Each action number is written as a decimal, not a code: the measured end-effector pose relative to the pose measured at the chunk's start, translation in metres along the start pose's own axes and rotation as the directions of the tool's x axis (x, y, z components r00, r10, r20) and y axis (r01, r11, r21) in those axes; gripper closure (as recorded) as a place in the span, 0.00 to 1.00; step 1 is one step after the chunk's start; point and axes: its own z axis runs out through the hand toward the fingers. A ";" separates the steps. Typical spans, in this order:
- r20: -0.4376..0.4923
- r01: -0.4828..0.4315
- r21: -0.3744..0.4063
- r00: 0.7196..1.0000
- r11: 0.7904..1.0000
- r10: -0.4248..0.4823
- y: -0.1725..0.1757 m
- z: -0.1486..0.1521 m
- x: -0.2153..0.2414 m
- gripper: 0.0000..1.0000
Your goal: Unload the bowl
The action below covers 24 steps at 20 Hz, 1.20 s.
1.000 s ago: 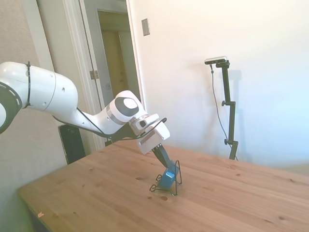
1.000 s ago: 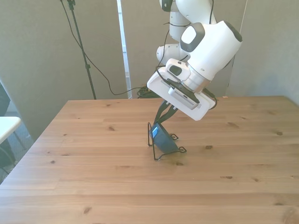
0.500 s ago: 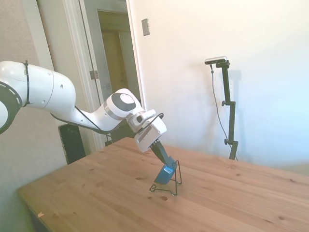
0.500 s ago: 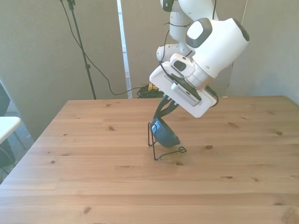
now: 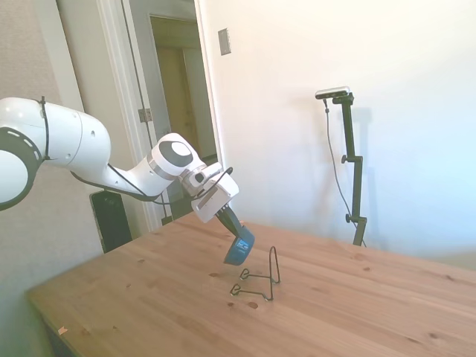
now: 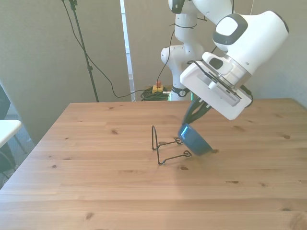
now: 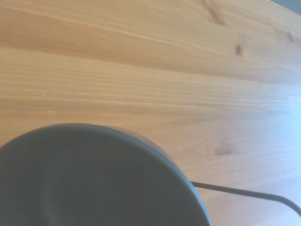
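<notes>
Gripper (image 6: 192, 120) pinching the tilted bowl (image 6: 195, 140) above the table (image 6: 96, 191) — wire rack (image 6: 165, 146) just beside, apart.

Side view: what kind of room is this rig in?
Probably an ordinary room in a home or office, not a lab: a wooden table, plain white walls, an open doorway behind the arm. The gripper holds a bowl beside a wire rack.

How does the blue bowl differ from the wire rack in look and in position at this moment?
The bowl is solid and blue; the wire rack is thin, dark, open wire. The bowl hangs tilted above the table, held by the hand; the rack stands on the table, with nothing in it. In the front view the bowl is on the rack's right. Both are small.
</notes>
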 end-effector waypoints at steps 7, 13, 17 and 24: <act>0.075 -0.016 0.157 0.997 0.987 0.004 -0.027 -0.020 -0.030 1.00; 0.207 -0.062 0.296 0.978 0.953 0.000 -0.016 -0.039 -0.069 1.00; 0.290 -0.081 0.362 0.956 0.929 -0.029 0.007 -0.046 -0.082 1.00; 0.434 -0.154 0.437 0.899 0.886 -0.058 0.048 -0.026 -0.089 1.00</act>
